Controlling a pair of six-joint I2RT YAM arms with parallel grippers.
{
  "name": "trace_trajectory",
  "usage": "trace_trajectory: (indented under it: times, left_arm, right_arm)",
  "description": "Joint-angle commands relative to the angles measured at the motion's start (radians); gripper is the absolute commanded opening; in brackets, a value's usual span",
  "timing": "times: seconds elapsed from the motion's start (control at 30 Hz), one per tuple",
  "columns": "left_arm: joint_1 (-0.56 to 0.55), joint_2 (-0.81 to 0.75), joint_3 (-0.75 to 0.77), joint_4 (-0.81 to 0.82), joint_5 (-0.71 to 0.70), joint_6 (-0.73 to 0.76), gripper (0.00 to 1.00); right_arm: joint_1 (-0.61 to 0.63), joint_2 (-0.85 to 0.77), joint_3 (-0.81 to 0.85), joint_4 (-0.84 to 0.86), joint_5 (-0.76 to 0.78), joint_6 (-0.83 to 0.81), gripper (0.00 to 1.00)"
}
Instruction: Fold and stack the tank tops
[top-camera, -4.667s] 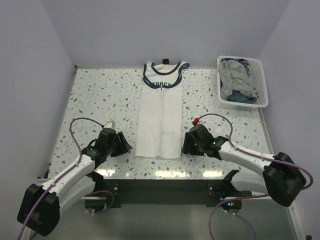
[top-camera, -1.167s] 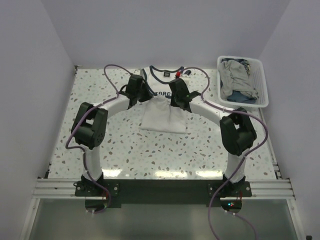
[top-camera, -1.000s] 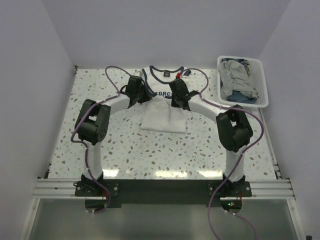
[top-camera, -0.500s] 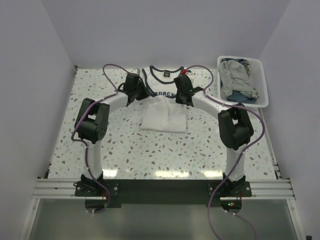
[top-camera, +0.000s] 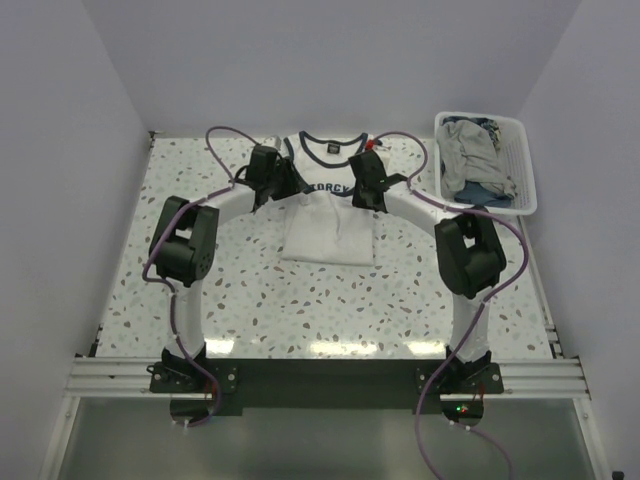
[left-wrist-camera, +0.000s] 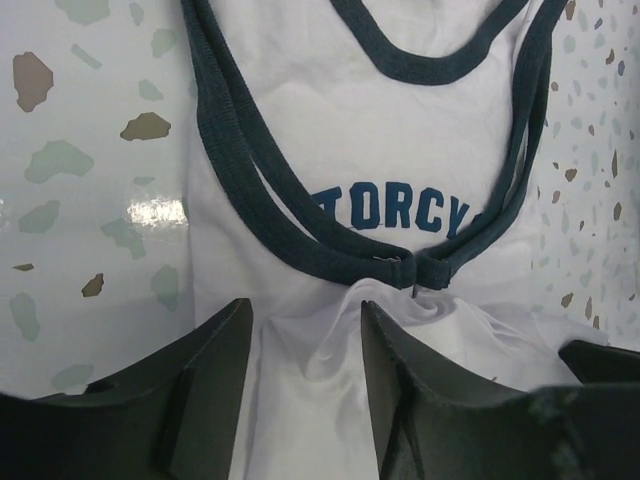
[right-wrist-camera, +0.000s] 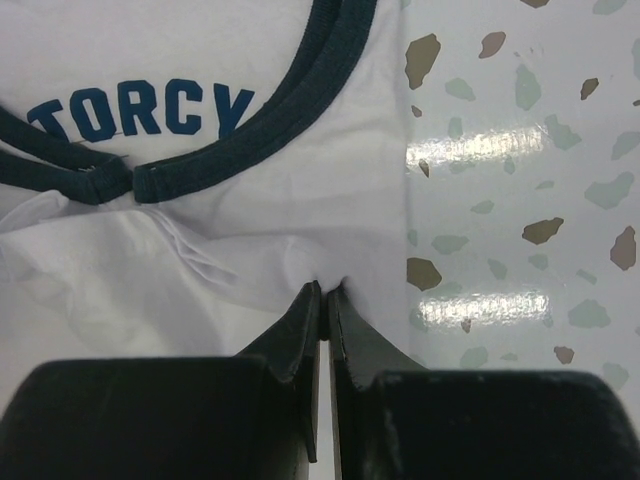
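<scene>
The white tank top (top-camera: 326, 236) with navy trim and blue chest print (left-wrist-camera: 395, 210) lies at the back middle of the table, its lower half folded up to just below the print. My left gripper (top-camera: 283, 192) hangs over the left end of the folded-up hem, jaws open (left-wrist-camera: 305, 345) with loose white cloth lying between them. My right gripper (top-camera: 368, 195) is shut (right-wrist-camera: 325, 290) on the hem's right end, pinching a small peak of white cloth. A crumpled grey garment (top-camera: 468, 155) lies in the basket; I cannot tell its shape.
The white slatted basket (top-camera: 528, 196) stands at the back right corner, with grey and bluish cloth inside. Both arms arch from the near edge over the speckled tabletop (top-camera: 200, 200). Purple-grey walls close in the left, back and right sides.
Both grippers carried the hem from the near edge up to the chest. In the last half second the left jaws opened and let the cloth go; the right stays pinched.
</scene>
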Motion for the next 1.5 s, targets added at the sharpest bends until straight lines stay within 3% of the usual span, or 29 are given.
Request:
trace_trajectory:
  times: [0.0, 0.8, 1.13, 1.3, 1.47]
  left_arm:
    - [0.007, 0.023, 0.036, -0.005, 0.0, 0.049, 0.49]
    - [-0.024, 0.088, 0.109, -0.033, 0.026, 0.077, 0.29]
    - [-0.038, 0.083, 0.11, -0.065, 0.009, 0.083, 0.17]
    - [-0.039, 0.077, 0.113, -0.066, 0.009, 0.081, 0.01]
    - [-0.039, 0.052, 0.098, -0.06, 0.003, 0.077, 0.0]
  right_arm:
    - [-0.006, 0.004, 0.032, 0.006, -0.008, 0.013, 0.04]
    - [-0.008, 0.013, 0.038, 0.006, -0.011, 0.02, 0.03]
    - [-0.009, 0.013, 0.04, 0.006, -0.009, 0.023, 0.02]
    - [-0.011, 0.009, 0.04, 0.006, -0.009, 0.024, 0.02]
    - [-0.017, -0.003, 0.033, 0.007, -0.005, 0.026, 0.01]
